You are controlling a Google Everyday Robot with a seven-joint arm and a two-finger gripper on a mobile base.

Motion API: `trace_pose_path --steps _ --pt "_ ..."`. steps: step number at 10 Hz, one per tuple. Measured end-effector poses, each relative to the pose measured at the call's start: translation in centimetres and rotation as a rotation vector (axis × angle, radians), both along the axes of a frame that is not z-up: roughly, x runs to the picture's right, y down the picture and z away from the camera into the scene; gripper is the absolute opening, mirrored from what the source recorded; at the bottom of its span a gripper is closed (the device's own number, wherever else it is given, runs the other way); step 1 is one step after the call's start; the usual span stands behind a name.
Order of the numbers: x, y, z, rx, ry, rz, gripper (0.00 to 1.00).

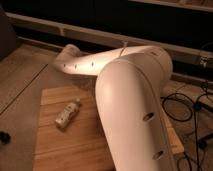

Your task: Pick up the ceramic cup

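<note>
Robot arm (130, 100) hides the gripper and the ceramic cup; neither is visible. Clear plastic bottle (67, 113) lies near the wooden tabletop's (65, 150) left edge, risking a bump.

**Cup hidden from view**

From where I stand the ceramic cup cannot be seen: the big white arm (135, 100) sweeps across the wooden table (55, 145) and blocks much of it. The gripper is out of sight too, somewhere behind the arm.
</note>
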State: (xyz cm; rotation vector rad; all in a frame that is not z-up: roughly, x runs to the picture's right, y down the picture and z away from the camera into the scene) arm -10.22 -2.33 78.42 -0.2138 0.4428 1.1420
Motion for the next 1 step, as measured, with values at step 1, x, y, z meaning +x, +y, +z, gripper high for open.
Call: trace_pose_path --steps 1 --pt "-0.43 -1.22 -1.98 0.034 0.017 -0.015 0.00"
